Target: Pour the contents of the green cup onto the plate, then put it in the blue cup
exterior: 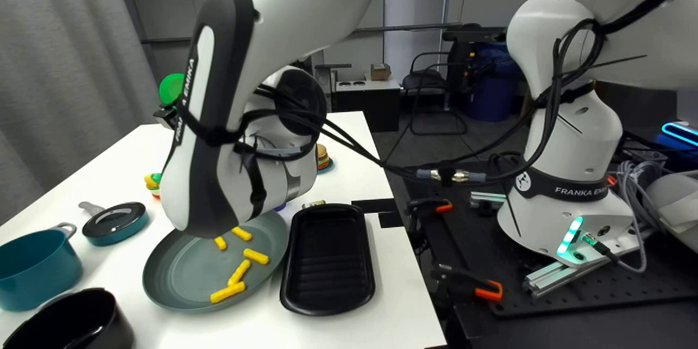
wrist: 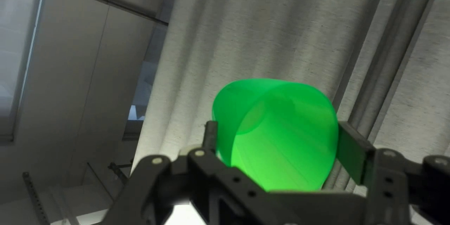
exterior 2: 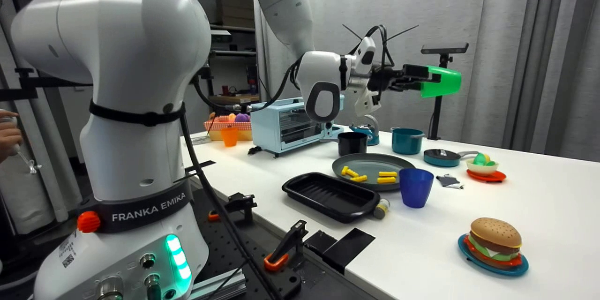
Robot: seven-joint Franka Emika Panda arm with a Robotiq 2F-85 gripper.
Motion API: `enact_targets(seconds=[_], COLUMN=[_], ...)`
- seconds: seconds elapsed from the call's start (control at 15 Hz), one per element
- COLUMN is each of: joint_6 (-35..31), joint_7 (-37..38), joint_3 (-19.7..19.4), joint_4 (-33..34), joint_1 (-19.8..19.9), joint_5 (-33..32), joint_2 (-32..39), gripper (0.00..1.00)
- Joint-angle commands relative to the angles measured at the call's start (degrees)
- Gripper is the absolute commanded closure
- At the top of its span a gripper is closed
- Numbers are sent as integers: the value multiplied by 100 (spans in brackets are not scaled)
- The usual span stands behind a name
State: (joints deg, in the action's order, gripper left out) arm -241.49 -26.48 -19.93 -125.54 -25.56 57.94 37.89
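Observation:
My gripper [wrist: 276, 128] is shut on the green cup [wrist: 281, 161], its fingers on opposite outer sides of the cup. The cup lies sideways in the air, mouth facing my wrist, and no yellow piece shows inside. In an exterior view the green cup [exterior 2: 447, 82] is high above the table, past the cookware; another view shows the green cup [exterior: 172, 87] partly behind my arm. Several yellow sticks, the contents [exterior: 255, 256], lie on the grey-green plate [exterior: 177, 278]. Beside the plate [exterior 2: 370, 161] the blue cup [exterior 2: 416, 190] stands upright; my arm mostly hides it in an exterior view.
A black rectangular tray [exterior 2: 328, 199] adjoins the plate, with a small jar [exterior 2: 382, 208] at its end. A teal pot [exterior 2: 407, 141], black pot [exterior 2: 352, 143] and lidded pan [exterior 2: 440, 157] stand beyond. A toy burger [exterior 2: 494, 239] is near the table edge; a toaster oven [exterior 2: 290, 126] stands farther back.

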Motion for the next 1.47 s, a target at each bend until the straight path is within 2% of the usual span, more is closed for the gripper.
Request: enact_targets(seconds=[0.0,0.33,0.67,0.73,0.93,1.4], joint_6=[81,507,1141,1336,1661,2161], joint_7=[-503,-820,-1351,-1481,-1962,-3399], joint_3=[670,1182,1549,1433,1477,1669], joint_4=[27,-21,72,102,225,765], joint_1=[603,1068,1364,1248,1314,1659], joint_5=[382,1027,2192,2505,3280,5109], joint_2=[-529,-883,-1082,-1105,-1155,-1289], gripper=[44,44,44,44,44,44])
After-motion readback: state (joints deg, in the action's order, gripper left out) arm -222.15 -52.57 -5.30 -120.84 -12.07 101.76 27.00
